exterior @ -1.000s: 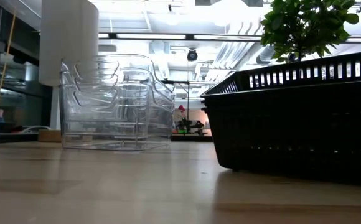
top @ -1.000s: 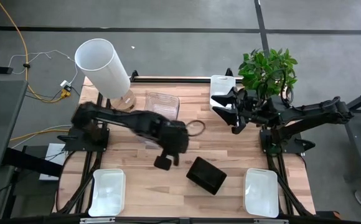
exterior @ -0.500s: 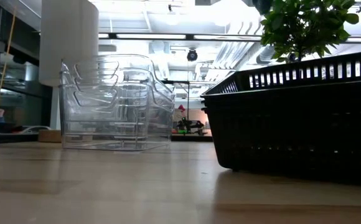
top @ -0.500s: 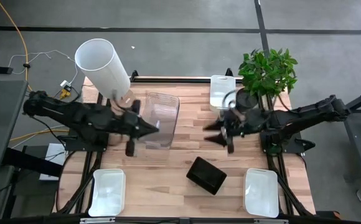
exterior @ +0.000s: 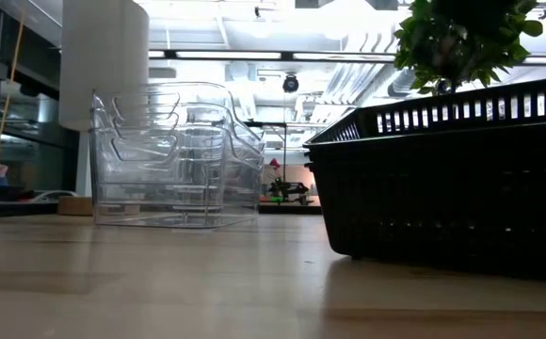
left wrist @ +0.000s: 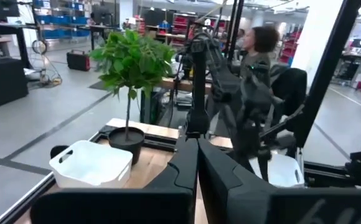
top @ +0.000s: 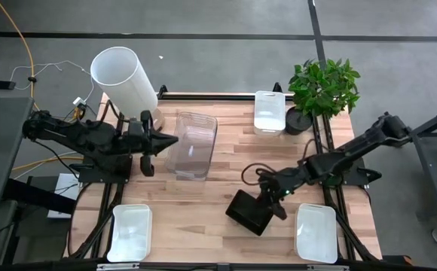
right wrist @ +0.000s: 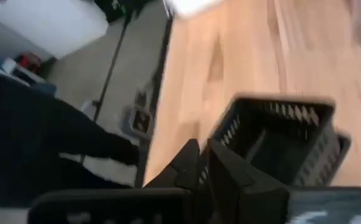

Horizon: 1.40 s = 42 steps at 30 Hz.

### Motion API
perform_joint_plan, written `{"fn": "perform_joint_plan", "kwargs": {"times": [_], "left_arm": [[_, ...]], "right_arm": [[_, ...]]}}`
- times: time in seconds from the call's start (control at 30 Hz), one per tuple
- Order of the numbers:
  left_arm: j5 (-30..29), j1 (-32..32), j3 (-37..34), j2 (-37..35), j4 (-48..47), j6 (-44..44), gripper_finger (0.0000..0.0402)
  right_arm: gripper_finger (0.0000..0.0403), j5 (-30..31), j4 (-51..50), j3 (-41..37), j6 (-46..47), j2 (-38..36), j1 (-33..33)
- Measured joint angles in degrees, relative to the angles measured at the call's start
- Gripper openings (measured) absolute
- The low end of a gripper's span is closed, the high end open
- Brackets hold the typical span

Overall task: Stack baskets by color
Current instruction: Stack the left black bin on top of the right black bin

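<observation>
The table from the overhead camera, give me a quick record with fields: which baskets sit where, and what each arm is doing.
clear baskets: nested stack, far left of centre
black baskets: nested stack, near centre
white baskets: one far, beside the plant; one near left corner; one near right corner
left gripper: fingers shut, at the clear stack's left edge, holding nothing visible
right gripper: fingers together at the black stack's far right rim; grip unclear
other: white cylinder, potted plant

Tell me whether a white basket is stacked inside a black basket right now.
No. In the high view the black stack sits alone, while the three white baskets lie apart from it on the table.
</observation>
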Motion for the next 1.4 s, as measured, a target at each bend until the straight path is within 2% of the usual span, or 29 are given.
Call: {"fn": "perform_joint_plan", "kwargs": {"times": [0.1, 0.2, 0.33, 0.57, 0.73, 0.8, 1.0, 1.1, 1.4], "left_arm": [[-0.13, 0.00, 0.00, 0.49, 0.18, -0.02, 0.0000], [-0.11, -0.04, -0.04, 1.13, 0.11, -0.01, 0.0000], [-0.28, -0.07, -0.02, 1.65, 0.21, -0.10, 0.0000], [-0.29, -0.07, -0.04, 2.35, 0.02, -0.01, 0.0000], [-0.62, -0.07, -0.04, 2.44, 0.09, 0.00, 0.0000], [-0.74, -0.07, -0.04, 2.40, 0.11, 0.00, 0.0000], [-2.20, -0.07, -0.04, 2.42, 0.09, 0.46, 0.0000], [-2.56, -0.07, -0.04, 2.42, 0.09, 0.49, 0.0000], [-2.54, -0.07, -0.02, 2.42, 0.04, 0.49, 0.0000]], "right_arm": [[0.0004, -0.36, 7.50, -3.76, 1.68, 2.01, -0.33], [0.0005, 1.40, 15.85, -8.13, 3.14, 2.74, -1.42], [0.0002, 2.71, 20.04, -13.66, 6.07, 2.59, -2.64], [0.0000, 1.63, 20.03, -17.51, 9.00, 2.35, -2.84], [0.0000, 1.58, 19.57, -14.79, 8.61, 2.35, -2.84], [0.0000, -0.08, 16.89, -11.64, 6.88, 2.34, -2.76], [0.0000, -4.36, -7.85, 1.64, 0.71, 6.58, -1.00], [0.0000, -6.33, -16.96, 6.65, -0.97, 10.51, -0.09], [0.0000, -7.39, -28.67, 14.52, -2.61, 20.86, 0.79]]}}
